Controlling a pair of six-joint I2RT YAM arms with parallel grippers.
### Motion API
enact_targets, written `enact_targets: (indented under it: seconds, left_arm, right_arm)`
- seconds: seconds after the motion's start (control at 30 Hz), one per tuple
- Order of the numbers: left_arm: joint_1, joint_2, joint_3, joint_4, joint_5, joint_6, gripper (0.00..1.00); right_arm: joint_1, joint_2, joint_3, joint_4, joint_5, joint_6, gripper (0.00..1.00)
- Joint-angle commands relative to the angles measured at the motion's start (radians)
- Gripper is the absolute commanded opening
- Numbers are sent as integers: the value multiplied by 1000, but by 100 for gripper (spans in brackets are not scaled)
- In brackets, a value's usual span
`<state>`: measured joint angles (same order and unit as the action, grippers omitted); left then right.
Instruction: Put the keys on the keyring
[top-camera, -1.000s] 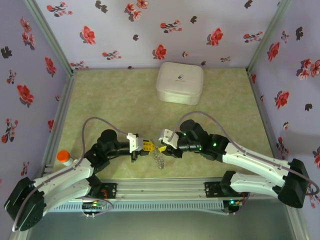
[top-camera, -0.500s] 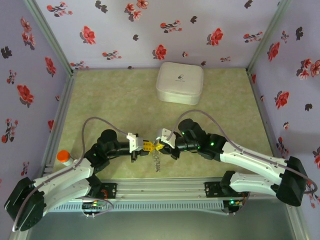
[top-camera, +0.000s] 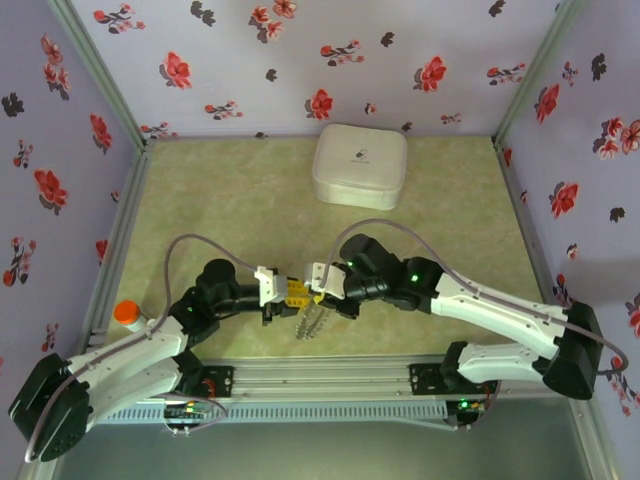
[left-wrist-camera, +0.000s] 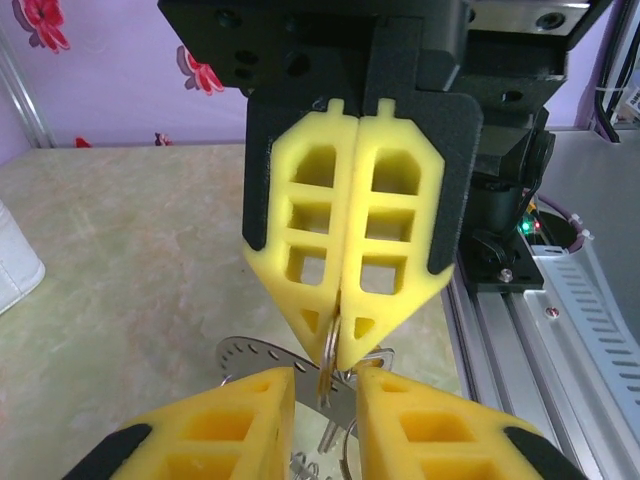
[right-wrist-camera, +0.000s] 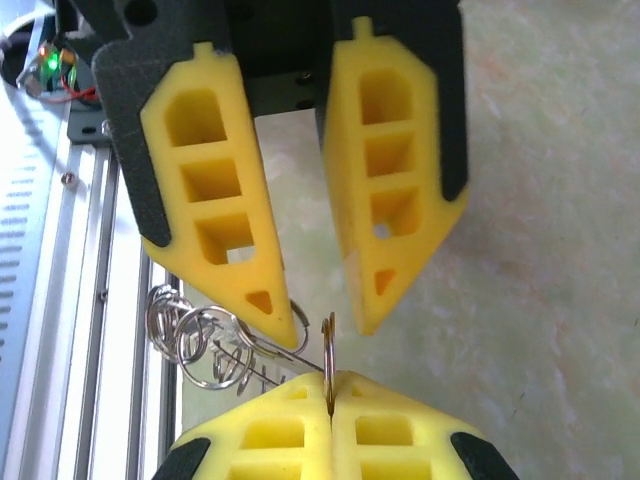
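My right gripper (right-wrist-camera: 330, 382) is shut on a thin metal split ring (right-wrist-camera: 327, 345), held edge-on and upright. My left gripper (left-wrist-camera: 325, 378) is open, with its fingertips on either side of that ring; they are not pressing it. A bunch of wire rings (right-wrist-camera: 205, 345) hangs below the split ring, along with a grey curved band with holes, the keyring (left-wrist-camera: 250, 355). A thin metal blade (left-wrist-camera: 330, 438) also hangs there. No green or yellow-orange key heads are visible. From above, the left gripper (top-camera: 292, 293) and right gripper (top-camera: 320, 294) meet tip to tip above the dangling bunch (top-camera: 311, 322).
The white rounded box (top-camera: 360, 165) sits at the back middle of the green mat. An orange-capped item (top-camera: 127, 313) stands by the left wall. The aluminium rail (top-camera: 330, 375) runs just below the grippers. Floral walls enclose three sides.
My right gripper has closed on the ring. The dangling bunch has swung left. The left arm has hardly moved.
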<state>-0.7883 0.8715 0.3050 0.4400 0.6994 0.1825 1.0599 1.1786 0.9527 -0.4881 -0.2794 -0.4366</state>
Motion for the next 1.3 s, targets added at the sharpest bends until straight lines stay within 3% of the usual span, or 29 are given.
enact_targets:
  seconds: [0.0,0.13,0.43,0.5,0.57,0.63,0.93,1.27]
  left_arm:
    - [-6,3,13,3,12,12,25]
    - [-6,6,16,-11,15,19,23]
    - [-6,7,24,-40,24,38,4]
    - [-6,6,22,-33,27,35,0]
    - [-7,3,16,-9,31,24,0]
    - [-6,-2,6,32,31,4,0]
    - [-1,21,-1,120,59,-45,0]
    - [6,15,0,124,63,-51,0]
  right_arm:
    - [20,30,78,-96,49,-79,0]
    - [41,78,126,-121,72,-113,0]
    - [48,81,132,-95,57,-99,0]
    - [39,53,97,-55,44,-78,10]
    - [9,13,43,0,10,-39,19]
    - [-26,-28,-14,56,-24,2,21]
    - [-60,-120,-195,277,-51,140,23]
    - [-59,-128,-209,276,-68,139,19]
